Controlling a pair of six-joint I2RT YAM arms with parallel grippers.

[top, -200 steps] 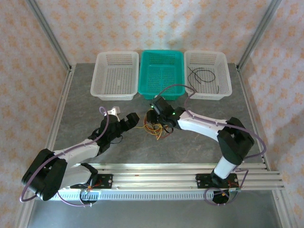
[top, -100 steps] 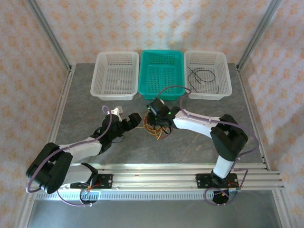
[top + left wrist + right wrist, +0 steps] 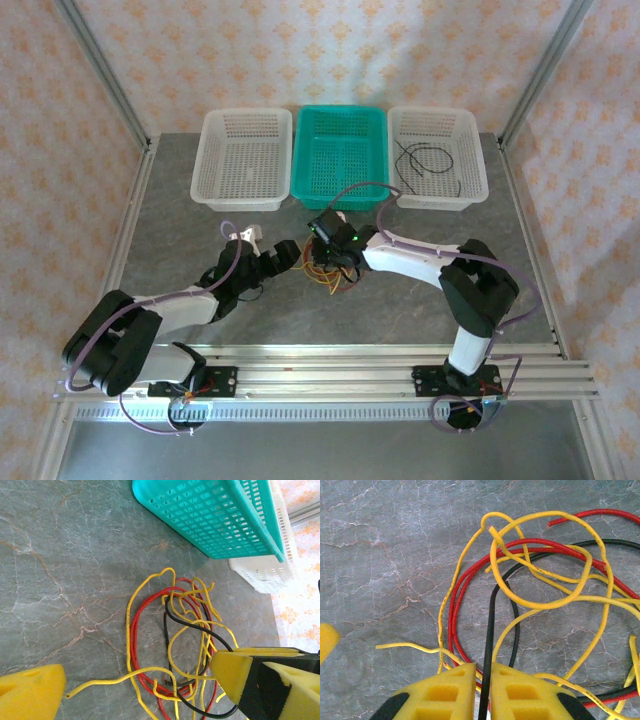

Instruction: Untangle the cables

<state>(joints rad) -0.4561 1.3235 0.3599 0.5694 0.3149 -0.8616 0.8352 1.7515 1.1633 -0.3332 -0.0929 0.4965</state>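
Top view first: the cables (image 3: pixel 322 270) sit in a red, yellow and black tangle mid-frame on the grey desk (image 3: pixel 170 230), just below the teal basket (image 3: pixel 340 150). A separate loose black wire (image 3: pixel 425 160) lies in the white basket (image 3: pixel 440 200) at upper right.

From the right wrist, the right end effector (image 3: pixel 484 692) is pinched narrow on the black cable (image 3: pixel 489 640), which rises out of the slit between its yellow fingers (image 3: pixel 440 692) and curves away to the right under yellow loops.

From the left wrist, the left end effector (image 3: pixel 139 675) is spread wide, one finger at lower left, the other at lower right, gripping nothing. The tangle lies between them, and a free yellow end lies close to the left-hand finger.

Against a second ago, the right end effector (image 3: pixel 335 255) has sunk lower over the heap, its elbow moving left. The left end effector (image 3: pixel 285 250) has crept lower and right, closer to the tangle. The baskets have not shifted.
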